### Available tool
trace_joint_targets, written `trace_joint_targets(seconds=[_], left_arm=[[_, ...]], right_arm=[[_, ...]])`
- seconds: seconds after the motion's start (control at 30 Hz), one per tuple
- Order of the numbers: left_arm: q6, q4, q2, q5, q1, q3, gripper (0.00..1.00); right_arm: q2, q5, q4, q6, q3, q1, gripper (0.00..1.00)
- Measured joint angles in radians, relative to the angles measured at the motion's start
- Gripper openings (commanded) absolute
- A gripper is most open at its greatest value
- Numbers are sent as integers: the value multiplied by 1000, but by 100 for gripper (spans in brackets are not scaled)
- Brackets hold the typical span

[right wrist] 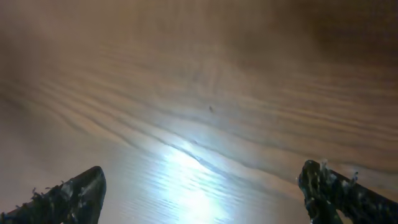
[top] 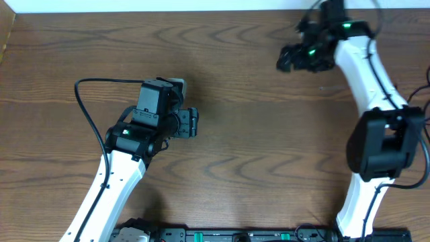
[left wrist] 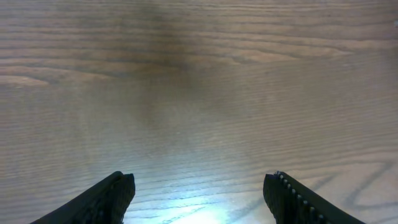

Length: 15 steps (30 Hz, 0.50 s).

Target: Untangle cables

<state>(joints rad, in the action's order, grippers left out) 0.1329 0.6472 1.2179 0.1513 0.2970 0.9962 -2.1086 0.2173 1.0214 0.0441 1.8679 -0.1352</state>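
Thin black cables show in the overhead view; no white ones show in any view. My left gripper is open and empty over the left-middle of the wooden table. In the left wrist view its two black fingers stand wide apart with only bare wood between them. My right gripper is at the far right of the table, pointing left. In the right wrist view its fingers are also wide apart over bare wood, holding nothing.
The left arm's own black cable loops over the table at the left. A black base rail runs along the front edge. A white strip borders the far edge. Dark cords hang at the right edge.
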Motion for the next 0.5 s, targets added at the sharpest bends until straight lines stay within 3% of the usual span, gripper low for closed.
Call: trace_joint_targets(seconds=[0.2,0.5], left_arm=[[0,0,0,-23,0,0,72],[0,1,0,-27,0,0,72]], right_arm=[[133,-193,85,53,-6,-69,91],[653,-238,244,-20,-2,-69,93]])
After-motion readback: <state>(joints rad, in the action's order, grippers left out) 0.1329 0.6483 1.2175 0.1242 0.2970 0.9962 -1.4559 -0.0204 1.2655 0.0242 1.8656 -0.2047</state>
